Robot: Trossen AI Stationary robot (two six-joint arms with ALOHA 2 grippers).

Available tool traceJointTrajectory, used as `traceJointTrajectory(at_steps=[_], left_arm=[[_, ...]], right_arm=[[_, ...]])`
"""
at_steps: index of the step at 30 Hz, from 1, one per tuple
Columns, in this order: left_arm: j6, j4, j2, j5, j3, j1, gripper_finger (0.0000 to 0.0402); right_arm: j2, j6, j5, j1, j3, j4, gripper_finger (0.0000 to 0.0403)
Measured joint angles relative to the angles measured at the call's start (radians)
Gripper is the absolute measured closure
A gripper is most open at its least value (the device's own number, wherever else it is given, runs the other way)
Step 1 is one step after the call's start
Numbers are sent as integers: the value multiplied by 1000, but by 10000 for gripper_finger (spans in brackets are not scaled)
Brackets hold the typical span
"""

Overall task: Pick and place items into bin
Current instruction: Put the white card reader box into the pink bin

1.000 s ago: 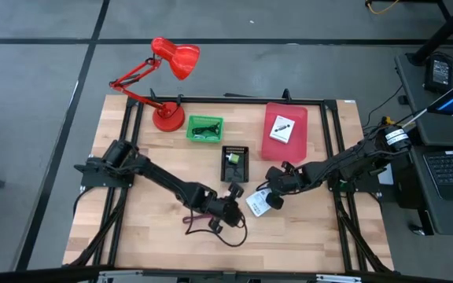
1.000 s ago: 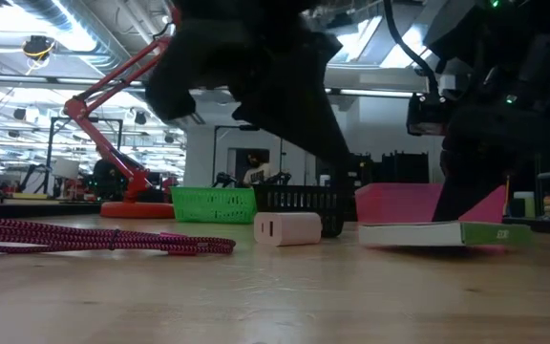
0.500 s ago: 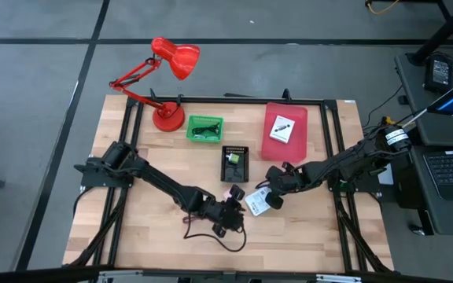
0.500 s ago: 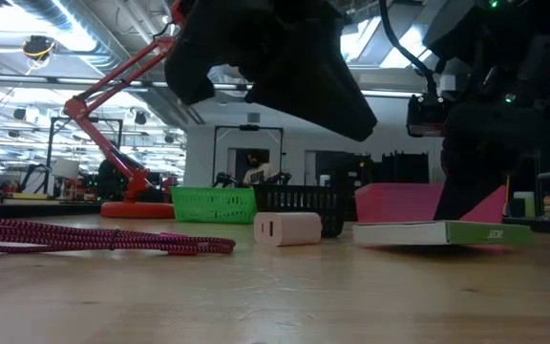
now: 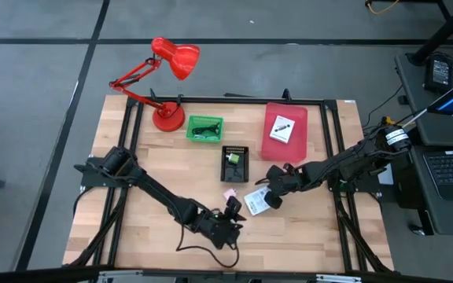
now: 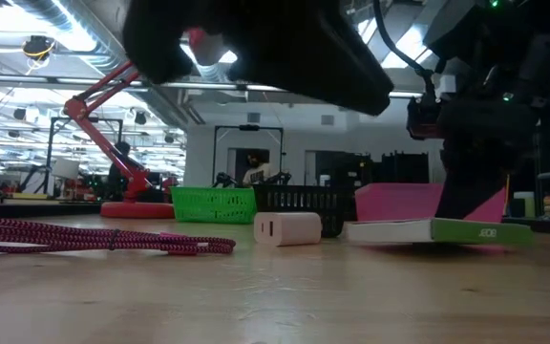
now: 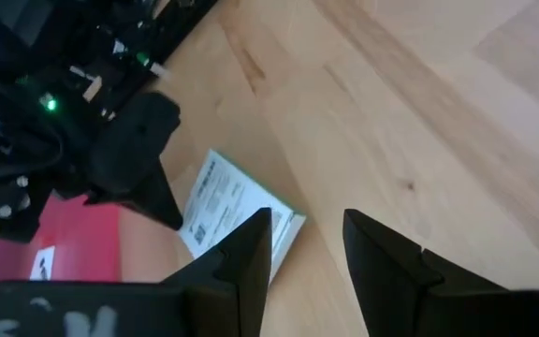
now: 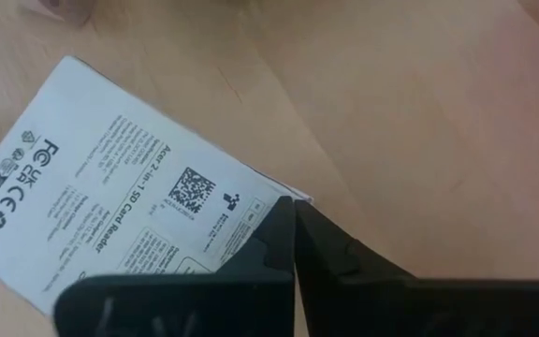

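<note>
A flat white printed packet (image 5: pixel 255 203) lies on the wooden table right of centre, with my right gripper (image 5: pixel 272 196) shut at its edge. My left gripper (image 5: pixel 230 211) hovers open above the table near the front, pointing toward that packet (image 7: pixel 237 201), with nothing between its fingers. A pink cube (image 5: pixel 230 193) sits just beyond it. A maroon cord (image 6: pixel 103 237) lies on the tabletop. The pink bin (image 5: pixel 297 114) at the back right holds another white packet (image 5: pixel 281 128). My right gripper sets its shut fingertips (image 8: pixel 288 220) on the packet's printed top face, right at one edge (image 8: pixel 251 201). The fingers slant down from the table's right side. The packet lies flat on the table under them.
A red desk lamp (image 5: pixel 167 118) stands at the back left. Beside it is a green bin (image 5: pixel 204 128), and a black bin (image 5: pixel 234 161) sits mid-table. Bare wood lies along the front right.
My left gripper has moved toward the table's near edge, away from the pink cube, which now shows uncovered. The packet under my right gripper has slid a little toward the table's left. The cord has stayed put.
</note>
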Motion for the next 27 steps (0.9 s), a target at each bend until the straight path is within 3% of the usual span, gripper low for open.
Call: traceJointTrajectory(at_steps=[7, 12, 20, 27], left_arm=[[-16, 13, 33, -27, 0, -2, 272], [17, 5, 48, -111, 0, -20, 272], [23, 8, 75, -122, 0, -24, 272], [65, 8, 131, -168, 0, -25, 272]], right_arm=[[0, 79, -26, 6, 0, 0, 403], [0, 171, -26, 28, 0, 0, 403], [8, 283, -22, 60, 0, 5, 403], [70, 328, -24, 61, 4, 95, 403]])
